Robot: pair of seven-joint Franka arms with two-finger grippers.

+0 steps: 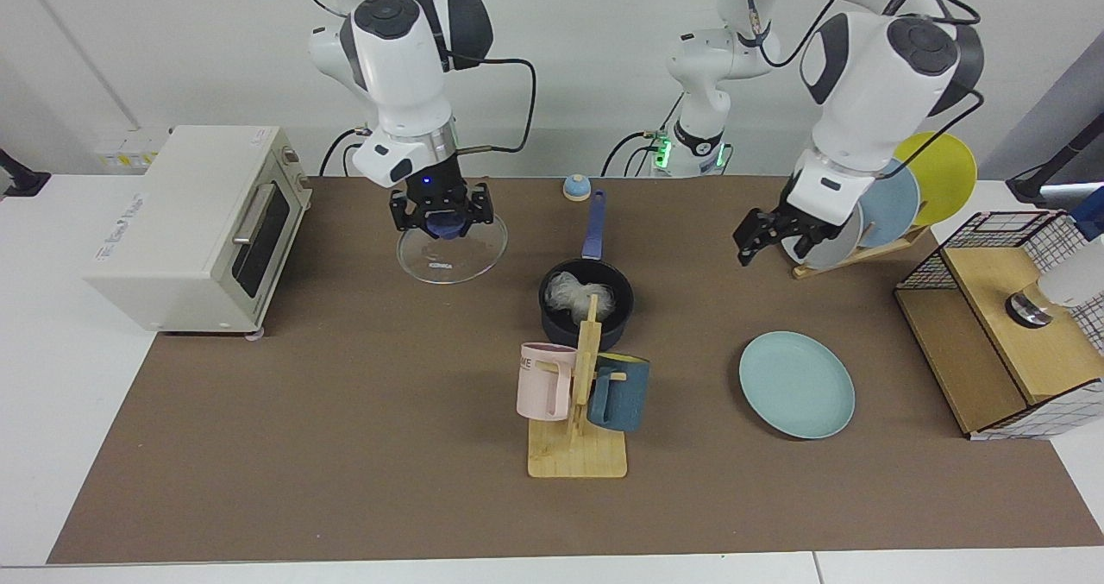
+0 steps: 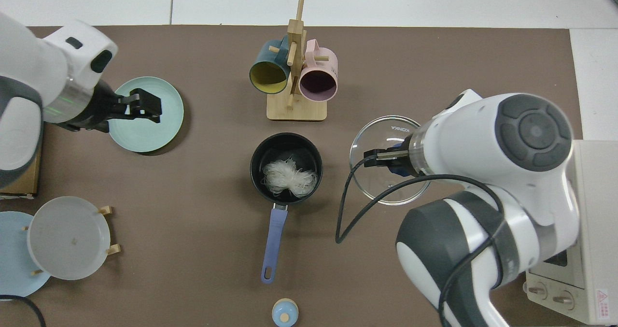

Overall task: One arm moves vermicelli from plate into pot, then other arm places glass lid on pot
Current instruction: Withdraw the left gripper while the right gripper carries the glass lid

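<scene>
"KONKA" on glass lid (image 2: 386, 172)

plates (image 1: 796, 384): 4 | mugs (image 1: 545, 381): 2 | pot (image 1: 586, 301): 1 | lid (image 1: 451, 252): 1

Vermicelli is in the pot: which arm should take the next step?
The right. Its gripper holds the glass lid by the knob, raised beside the pot. The left gripper is open, empty, off near the plate rack.
</scene>
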